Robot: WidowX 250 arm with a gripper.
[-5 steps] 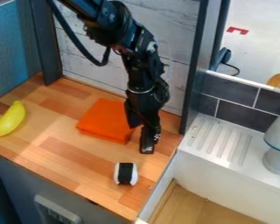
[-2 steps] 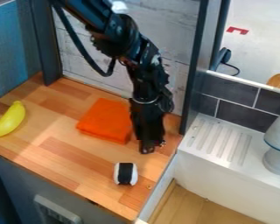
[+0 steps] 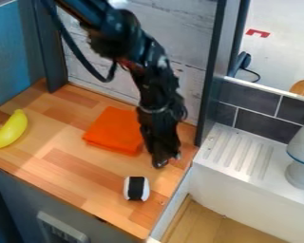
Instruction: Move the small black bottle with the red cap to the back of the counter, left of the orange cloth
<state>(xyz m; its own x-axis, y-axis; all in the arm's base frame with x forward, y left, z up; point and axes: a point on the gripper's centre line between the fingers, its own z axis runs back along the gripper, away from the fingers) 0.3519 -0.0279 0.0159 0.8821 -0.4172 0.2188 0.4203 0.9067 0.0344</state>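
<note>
One pincer (image 3: 159, 163) has turned slightly near the orange cloth (image 3: 114, 131), open or closed unclear; cloth and striped roll (image 3: 136, 188) remain unmoved, so handling seemingly hasn't begun.

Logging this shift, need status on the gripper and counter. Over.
Gripper above counter, nearest black-and-white roll. Folded orange cloth close beside. Banana far left.

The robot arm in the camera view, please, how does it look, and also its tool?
The arm is black, built from chunky jointed sections, with shiny highlights. A thick black cable loops beside its upper part. Lower down is a thin pale band. The tool is black too, and slim.
</note>
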